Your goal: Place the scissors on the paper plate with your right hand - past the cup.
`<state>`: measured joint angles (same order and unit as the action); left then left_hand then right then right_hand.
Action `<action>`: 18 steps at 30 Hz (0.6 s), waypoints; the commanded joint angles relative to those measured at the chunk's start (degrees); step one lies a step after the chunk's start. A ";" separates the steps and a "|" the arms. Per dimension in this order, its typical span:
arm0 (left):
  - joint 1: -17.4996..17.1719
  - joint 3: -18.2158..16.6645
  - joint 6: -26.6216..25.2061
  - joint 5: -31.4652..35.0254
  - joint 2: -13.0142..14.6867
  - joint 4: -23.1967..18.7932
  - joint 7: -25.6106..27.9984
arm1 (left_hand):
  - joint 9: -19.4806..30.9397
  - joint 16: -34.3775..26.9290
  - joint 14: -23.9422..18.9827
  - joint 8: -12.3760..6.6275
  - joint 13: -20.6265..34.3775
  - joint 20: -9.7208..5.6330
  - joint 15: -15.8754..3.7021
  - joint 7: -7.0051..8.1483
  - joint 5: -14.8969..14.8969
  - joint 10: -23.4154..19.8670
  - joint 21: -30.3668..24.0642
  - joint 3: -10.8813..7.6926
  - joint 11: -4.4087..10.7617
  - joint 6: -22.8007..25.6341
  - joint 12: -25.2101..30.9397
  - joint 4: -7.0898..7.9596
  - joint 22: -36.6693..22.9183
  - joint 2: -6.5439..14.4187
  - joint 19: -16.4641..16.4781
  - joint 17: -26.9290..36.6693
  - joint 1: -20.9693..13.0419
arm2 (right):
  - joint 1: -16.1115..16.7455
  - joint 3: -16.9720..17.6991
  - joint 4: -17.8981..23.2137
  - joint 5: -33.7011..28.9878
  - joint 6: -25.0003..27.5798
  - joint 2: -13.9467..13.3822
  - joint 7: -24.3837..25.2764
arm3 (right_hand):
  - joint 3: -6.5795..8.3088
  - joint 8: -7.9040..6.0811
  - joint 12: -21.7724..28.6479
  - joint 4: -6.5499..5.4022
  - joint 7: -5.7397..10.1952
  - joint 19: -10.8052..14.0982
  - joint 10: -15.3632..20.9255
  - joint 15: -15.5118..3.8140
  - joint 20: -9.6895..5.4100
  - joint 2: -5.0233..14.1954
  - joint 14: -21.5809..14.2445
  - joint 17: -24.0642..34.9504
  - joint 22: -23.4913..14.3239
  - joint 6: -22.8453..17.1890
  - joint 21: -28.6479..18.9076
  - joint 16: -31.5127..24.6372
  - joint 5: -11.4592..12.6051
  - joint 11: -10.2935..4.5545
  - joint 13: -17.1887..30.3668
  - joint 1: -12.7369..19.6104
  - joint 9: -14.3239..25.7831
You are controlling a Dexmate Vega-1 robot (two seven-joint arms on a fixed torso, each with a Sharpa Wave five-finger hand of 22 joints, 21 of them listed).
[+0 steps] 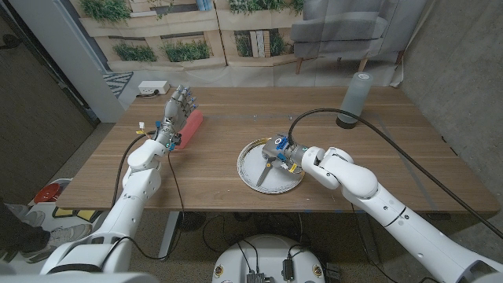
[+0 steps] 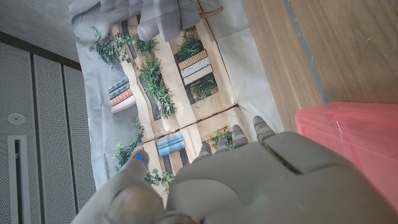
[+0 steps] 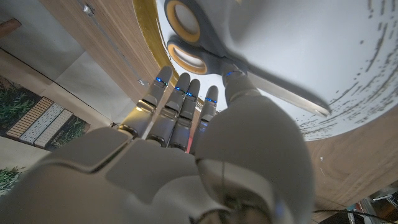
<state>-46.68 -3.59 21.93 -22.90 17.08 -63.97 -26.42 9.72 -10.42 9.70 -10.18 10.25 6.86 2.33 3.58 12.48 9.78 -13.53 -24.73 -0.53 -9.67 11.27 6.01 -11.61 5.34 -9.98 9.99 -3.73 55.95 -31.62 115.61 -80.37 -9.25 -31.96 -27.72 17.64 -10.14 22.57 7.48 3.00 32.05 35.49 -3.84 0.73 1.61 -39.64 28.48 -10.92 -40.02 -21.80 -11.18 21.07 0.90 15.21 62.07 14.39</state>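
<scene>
**Mia:** Where are the scissors (image 1: 268,165) now?

**Ben:** They lie on the paper plate (image 1: 249,156), which sits on the worktop (image 1: 220,126). The cup (image 1: 354,98) stands far back, well apart from the plate.

**Mia:** Is the right hand (image 1: 284,149) holding them?

**Ben:** It is right at the handles. In the right wrist view its fingers (image 3: 180,93) reach to the grey and yellow handle rings, and one finger lies on the part where the blades meet. I cannot tell if it is gripping them or only touching.

**Mia:** What could go wrong?

**Ben:** I think the plate is light. If the hand pulls away while a finger is caught in a ring, the scissors could get dragged off, or the plate could slide or tip. It should spread its fingers first, then lift straight up.

**Mia:** And the left hand (image 1: 178,108)?

**Ben:** It is raised, fingers apart, holding nothing. A pink box (image 1: 191,127) is just beside it.

**Mia:** What does each view show that the others miss?

**Ben:** The head view shows the whole plate, the cup and both arms, but the fingers look tiny. The right wrist view shows the fingers and the rings up close. The left wrist view shows the pink box next to the left hand.
</scene>
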 commanded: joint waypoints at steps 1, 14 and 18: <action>-0.45 -0.09 -0.32 -0.01 0.10 -0.93 0.01 | 0.18 -0.13 7.84 -0.22 0.16 0.14 0.32 0.06 0.23 5.89 0.09 0.19 -0.26 -0.72 0.16 -0.02 -0.06 0.31 -2.96 0.23 -0.11 | 0.35 0.49 0.86 -0.41 0.21 0.13 -0.92 | 0.46 0.20 -0.82 -0.10 0.13 -0.40 -1.17 -3.18 0.41 -0.15 0.56 -0.34 0.00 1.78 0.39 0.31 0.25 -0.16 -0.21 -0.36 -0.28; -0.63 0.06 -0.53 0.24 0.01 -1.62 0.27 | 0.18 -0.12 7.87 -0.22 0.17 0.14 0.33 0.03 0.23 5.78 0.10 0.21 -0.45 -0.67 0.20 -0.03 -0.06 0.33 -2.97 0.23 -0.13 | 1.40 1.96 1.63 1.92 0.91 0.01 0.09 | 0.11 -0.17 -2.72 -1.53 -0.24 -0.67 -3.09 -2.79 0.95 0.32 2.15 -1.25 0.03 4.77 0.49 0.34 0.04 0.42 -0.91 -3.05 -1.05; -0.84 0.08 -0.72 0.26 0.00 -2.01 0.34 | 0.18 -0.13 7.85 -0.25 0.17 0.15 0.31 0.09 0.22 5.60 0.10 0.19 0.04 -0.62 0.26 -0.05 -0.06 0.36 -2.95 0.23 -0.16 | 1.78 2.65 1.77 3.55 1.12 -0.11 0.94 | 0.07 -0.26 -3.23 -2.29 -0.56 -0.83 -3.50 -2.63 0.96 1.08 2.77 -1.50 0.02 5.46 0.55 0.35 -0.17 0.49 -1.12 -4.16 -1.26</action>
<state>-47.16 -3.64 21.57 -22.86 17.11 -65.15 -26.33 9.72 -10.42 9.70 -10.18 10.25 6.86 2.33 3.58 12.48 9.78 -13.53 -24.73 -0.53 -9.67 11.27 6.01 -11.60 5.34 -9.98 9.99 -3.72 56.88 -30.34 116.86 -79.52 -8.72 -31.92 -28.17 17.57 -10.14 19.70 5.75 2.56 31.20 32.40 -3.47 1.59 2.42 -37.37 27.07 -10.93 -34.98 -21.29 -10.75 21.06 1.11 14.06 58.50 13.08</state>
